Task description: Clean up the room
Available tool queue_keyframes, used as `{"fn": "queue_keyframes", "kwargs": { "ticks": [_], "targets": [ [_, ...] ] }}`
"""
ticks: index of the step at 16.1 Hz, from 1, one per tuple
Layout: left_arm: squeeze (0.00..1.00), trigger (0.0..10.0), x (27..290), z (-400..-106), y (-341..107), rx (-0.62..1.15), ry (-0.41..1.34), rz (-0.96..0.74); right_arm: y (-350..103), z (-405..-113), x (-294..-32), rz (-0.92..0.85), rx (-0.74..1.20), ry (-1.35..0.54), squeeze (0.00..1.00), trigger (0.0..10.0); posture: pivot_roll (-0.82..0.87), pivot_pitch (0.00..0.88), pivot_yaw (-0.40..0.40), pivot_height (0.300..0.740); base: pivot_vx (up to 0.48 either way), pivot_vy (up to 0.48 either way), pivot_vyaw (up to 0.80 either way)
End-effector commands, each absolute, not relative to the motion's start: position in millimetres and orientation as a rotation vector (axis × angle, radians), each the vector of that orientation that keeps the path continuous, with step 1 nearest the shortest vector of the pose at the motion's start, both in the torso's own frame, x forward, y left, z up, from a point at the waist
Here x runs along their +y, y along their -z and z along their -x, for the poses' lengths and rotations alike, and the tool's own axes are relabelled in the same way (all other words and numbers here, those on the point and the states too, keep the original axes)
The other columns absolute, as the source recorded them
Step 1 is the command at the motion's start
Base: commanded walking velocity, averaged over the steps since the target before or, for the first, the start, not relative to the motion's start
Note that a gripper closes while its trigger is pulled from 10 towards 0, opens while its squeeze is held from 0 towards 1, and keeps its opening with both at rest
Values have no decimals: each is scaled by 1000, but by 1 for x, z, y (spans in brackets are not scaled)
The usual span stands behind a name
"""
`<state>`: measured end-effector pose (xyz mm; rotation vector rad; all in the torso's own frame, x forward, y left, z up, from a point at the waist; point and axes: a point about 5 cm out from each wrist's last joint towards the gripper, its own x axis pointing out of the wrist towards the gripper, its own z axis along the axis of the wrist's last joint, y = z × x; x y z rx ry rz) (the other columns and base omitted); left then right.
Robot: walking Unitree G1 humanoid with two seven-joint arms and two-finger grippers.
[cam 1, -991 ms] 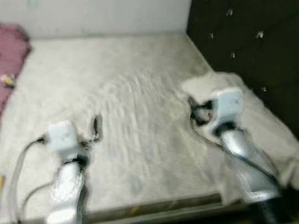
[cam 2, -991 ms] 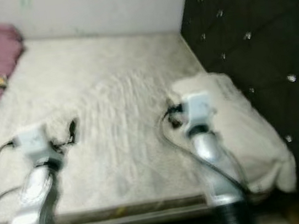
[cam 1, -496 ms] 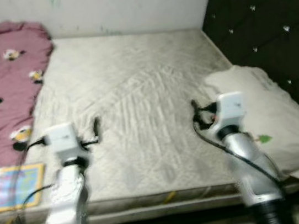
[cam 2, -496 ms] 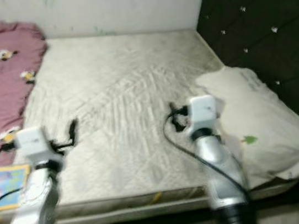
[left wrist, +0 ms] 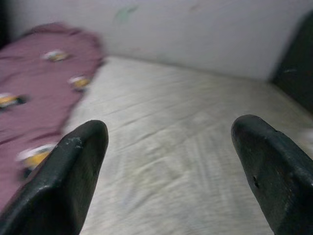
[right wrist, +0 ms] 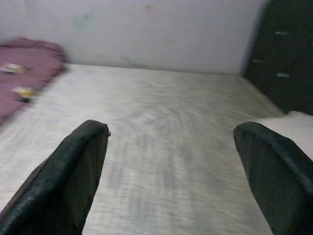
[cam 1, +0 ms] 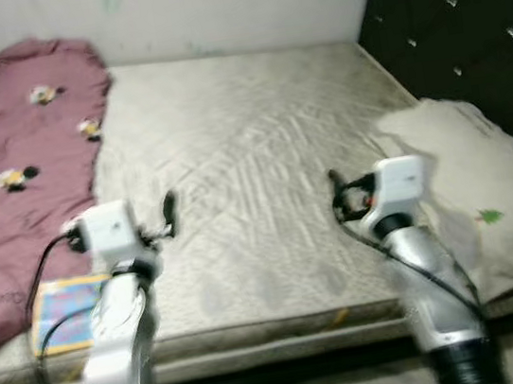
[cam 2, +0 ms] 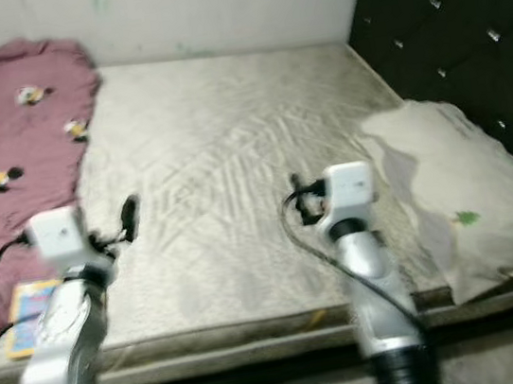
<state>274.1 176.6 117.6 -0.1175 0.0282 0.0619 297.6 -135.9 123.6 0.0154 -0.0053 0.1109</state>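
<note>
Both grippers — left gripper (left wrist: 166,166), right gripper (right wrist: 168,171) — hung open and empty over the mattress (cam 1: 253,164); pillow (cam 1: 487,198) lay beside the right one, so a blind reach risked snagging the pink blanket (cam 1: 17,187) beyond the left.

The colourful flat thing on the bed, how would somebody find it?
Start at the bare mattress, then go to the pink flowered blanket along its left side. At the blanket's near end, by the mattress's front edge, lies the book: flat, yellow-edged, with a blue picture cover.

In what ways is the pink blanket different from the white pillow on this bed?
The pink blanket is dusty rose with small flower prints; the white pillow is plain cream with one small green mark. The blanket lies stretched along the robot's left side of the mattress; the pillow lies on the right side, by the dark headboard. Both are soft bedding resting on the mattress, and neither is held.
</note>
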Motion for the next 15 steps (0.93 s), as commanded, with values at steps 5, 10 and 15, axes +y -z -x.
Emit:
{"fn": "queue_keyframes", "kwargs": {
  "ticks": [5,10,15],
  "targets": [
    [0,10000,171,-277,-121,12,-57,121,-124,-298,-144,15,-3,-101,0,10000,-18,10,-65,740,0,480,0],
    [0,10000,171,-277,-122,7,-51,115,-124,-297,-142,8,-4,-115,0,10000,-18,10,-65,740,0,480,0],
    [0,10000,171,-277,-123,1,-52,105,-124,-297,-141,8,-4,-120,0,10000,-18,14,-65,740,0,450,0]
  ]
}}
